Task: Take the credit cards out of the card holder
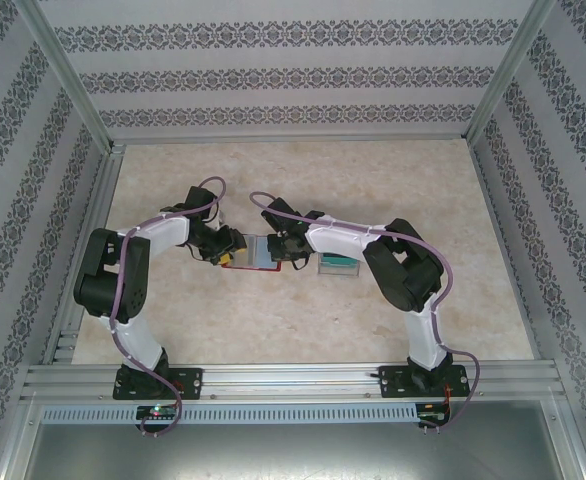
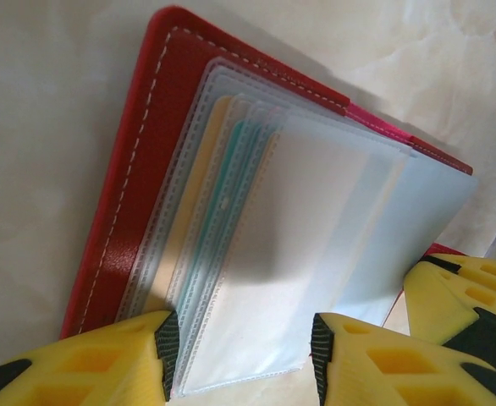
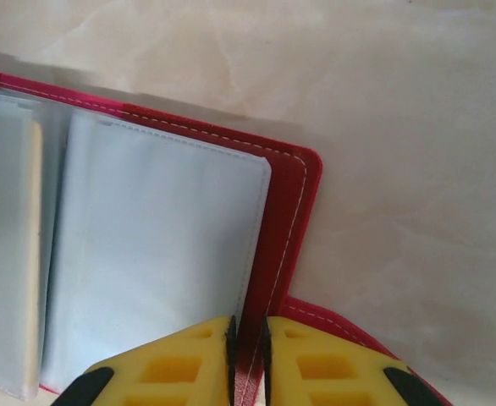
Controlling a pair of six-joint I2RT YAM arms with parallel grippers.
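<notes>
In right pincer [image 3: 248, 338] — edge of card holder [image 3: 286, 220].

A robotics lab test cell: an aluminium frame [image 1: 65, 75] lined with patterned wallpaper panels [image 1: 293, 80] encloses a marble-look tabletop [image 1: 303, 175], with two arms [image 1: 133, 270] bolted to a rail [image 1: 293, 378].

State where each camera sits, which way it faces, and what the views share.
Top external: high behind the bases, looking down on both arms and the table.
Left wrist: on the left arm, past the left gripper onto clear pockets.
Right wrist: on the right arm, down on the right gripper pinching the cover edge.
Shared: the card holder.
</notes>
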